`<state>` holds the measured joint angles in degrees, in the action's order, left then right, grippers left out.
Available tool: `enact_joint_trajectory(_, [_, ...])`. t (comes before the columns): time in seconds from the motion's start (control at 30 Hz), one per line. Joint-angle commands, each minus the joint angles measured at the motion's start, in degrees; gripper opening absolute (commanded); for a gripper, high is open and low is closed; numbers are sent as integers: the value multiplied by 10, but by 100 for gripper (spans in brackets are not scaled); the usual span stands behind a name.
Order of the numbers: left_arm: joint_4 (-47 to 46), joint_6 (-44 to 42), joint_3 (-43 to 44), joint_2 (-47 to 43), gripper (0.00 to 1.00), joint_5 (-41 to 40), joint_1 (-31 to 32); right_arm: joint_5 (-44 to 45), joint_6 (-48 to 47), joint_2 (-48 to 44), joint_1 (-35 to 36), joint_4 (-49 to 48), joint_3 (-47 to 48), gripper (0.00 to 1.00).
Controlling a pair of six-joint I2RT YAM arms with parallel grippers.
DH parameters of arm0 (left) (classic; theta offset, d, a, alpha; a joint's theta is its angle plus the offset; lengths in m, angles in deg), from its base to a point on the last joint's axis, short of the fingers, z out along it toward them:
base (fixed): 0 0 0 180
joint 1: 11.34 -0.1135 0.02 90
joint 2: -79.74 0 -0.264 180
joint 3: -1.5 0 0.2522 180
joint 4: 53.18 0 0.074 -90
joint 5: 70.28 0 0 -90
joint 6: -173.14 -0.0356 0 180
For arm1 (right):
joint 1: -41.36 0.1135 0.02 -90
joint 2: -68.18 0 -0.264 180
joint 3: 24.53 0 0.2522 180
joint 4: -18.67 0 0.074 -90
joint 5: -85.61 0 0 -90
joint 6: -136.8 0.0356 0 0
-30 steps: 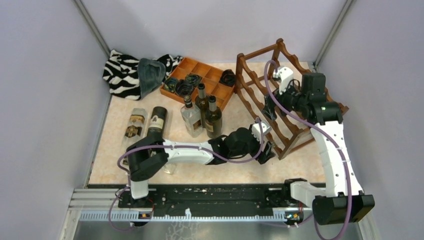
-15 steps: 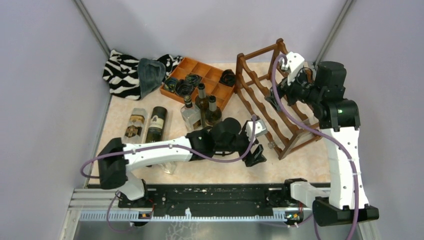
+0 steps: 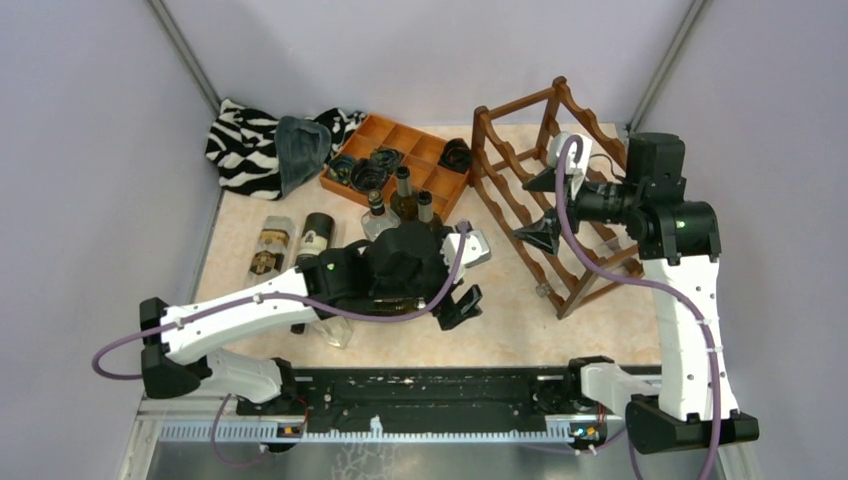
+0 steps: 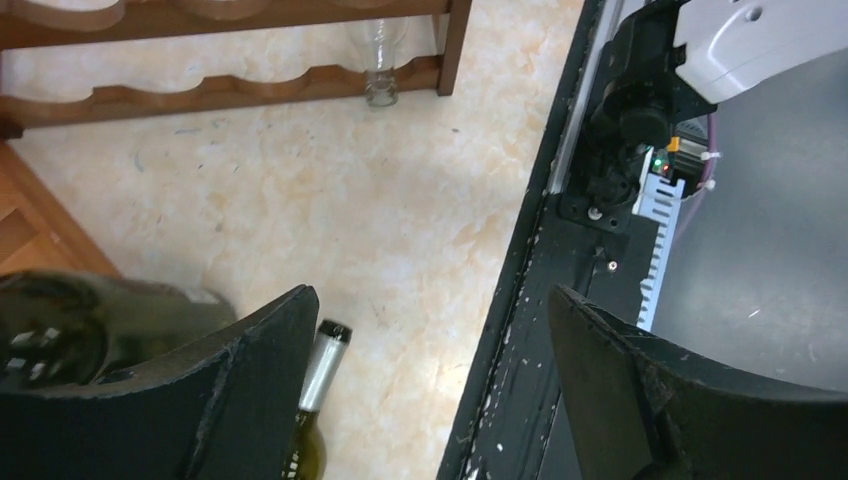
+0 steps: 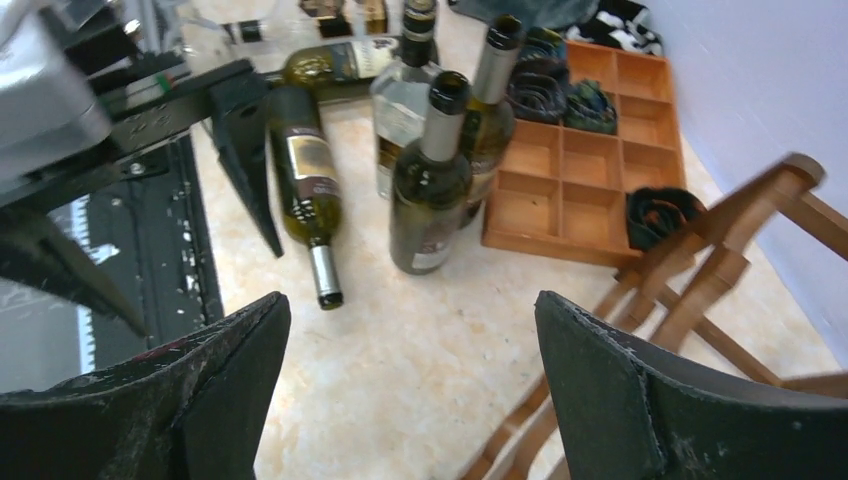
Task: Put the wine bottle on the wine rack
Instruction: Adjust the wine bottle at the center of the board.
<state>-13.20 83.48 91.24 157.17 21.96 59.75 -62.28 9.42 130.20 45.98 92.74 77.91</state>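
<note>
Smooth reddish-brown wood seen on wine rack (image 4: 200, 88). Glossy dark green glass noted on lying wine bottle (image 5: 312, 225); matt paper on its label (image 5: 306, 165). Matt beige marbled surface on counter (image 5: 420, 350). Matt orange-brown wood on compartment tray (image 5: 525, 215). Scuffed matt black plastic on fingers (image 5: 620, 400) of right pincer (image 5: 408, 300). Chipped black-painted metal on base rail (image 4: 530, 330).

This is looking like a robot test cell in a lab: plain pale walls (image 3: 420, 50) are closing in a marble-patterned table (image 3: 520, 335) on three sides, and cabled robot arms (image 3: 690, 310) are sitting bolted to a black rail (image 3: 430, 390) along its near edge.
</note>
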Motion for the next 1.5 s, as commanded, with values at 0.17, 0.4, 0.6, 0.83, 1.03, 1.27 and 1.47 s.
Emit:
enact_joint_trajectory(0.17, [123,24,46,-82,92,-114,-9,-53,-111,-2,70,60,5,88])
enact_joint_trajectory(0.4, [167,83,132,-115,91,-67,-98,48,-141,-11,189,53,-60,87])
enact_joint_trajectory(0.6, [195,75,159,-108,90,-100,-115,139,-143,-3,307,8,-137,86])
enact_joint_trajectory(0.83, [122,76,98,-127,90,-127,-115,280,-103,24,417,-107,-232,82])
enact_joint_trajectory(1.03, [42,76,17,-183,90,-163,-115,366,-72,48,474,-203,-300,81])
enact_joint_trajectory(1.27, [12,101,-34,-229,90,-174,-115,463,-5,91,506,-352,-362,78])
enact_joint_trajectory(1.47, [-3,105,-55,-251,90,-182,-115,496,11,142,545,-412,-383,77])
